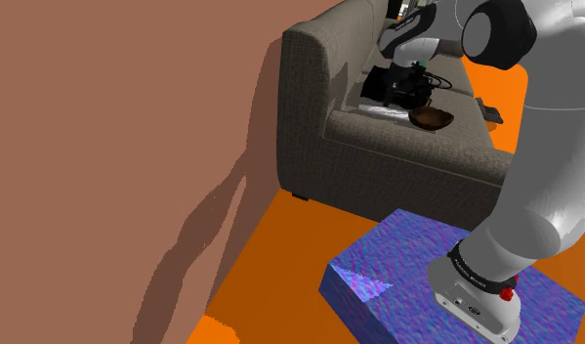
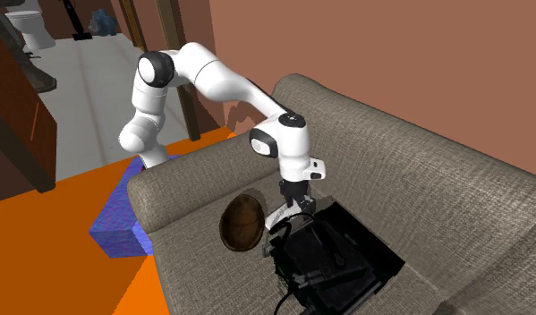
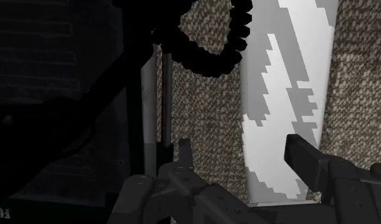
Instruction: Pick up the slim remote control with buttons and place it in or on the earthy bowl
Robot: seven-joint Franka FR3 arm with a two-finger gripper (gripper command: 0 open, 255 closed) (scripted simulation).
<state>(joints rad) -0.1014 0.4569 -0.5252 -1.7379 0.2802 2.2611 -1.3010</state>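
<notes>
hand [image 3: 238, 145] wide open over pale slim remote [image 3: 281, 95] on sofa [image 3: 208, 108], seemingly aligning to grasp; brown bowl [image 2: 242, 222] mid-frame, near.

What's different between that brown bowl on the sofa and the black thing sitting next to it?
The bowl is brown and round; the black device is boxy, with straight edges. The device is clearly the larger of the two. The bowl is one plain piece, while the device has a coiled cord. Both sit on the sofa seat, side by side.
</notes>
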